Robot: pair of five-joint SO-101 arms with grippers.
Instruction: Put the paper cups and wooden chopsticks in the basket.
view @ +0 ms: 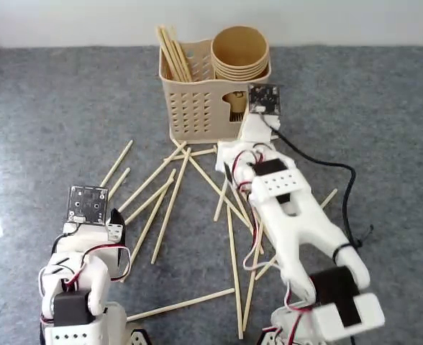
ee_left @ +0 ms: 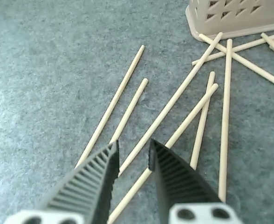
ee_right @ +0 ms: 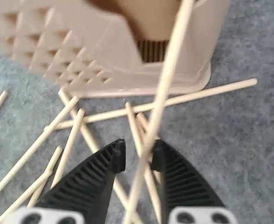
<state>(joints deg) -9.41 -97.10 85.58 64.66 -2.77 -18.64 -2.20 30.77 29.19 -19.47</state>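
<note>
Grey carpet-like mat (view: 53,108) lies underneath; a pale strip (view: 67,21), perhaps a wall, borders its far edge.

Basket (ee_right: 104,60) blurred, cropped; chopstick (ee_right: 169,70) top cropped.

One basket (view: 197,108), about five stacked paper cups (view: 240,50), over a dozen loose chopsticks (view: 181,305), several more inside.

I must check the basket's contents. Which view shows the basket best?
The high view: the whole basket, with cups and chopsticks inside. The left wrist view catches one bottom corner; the right wrist view, its lower wall.
</note>
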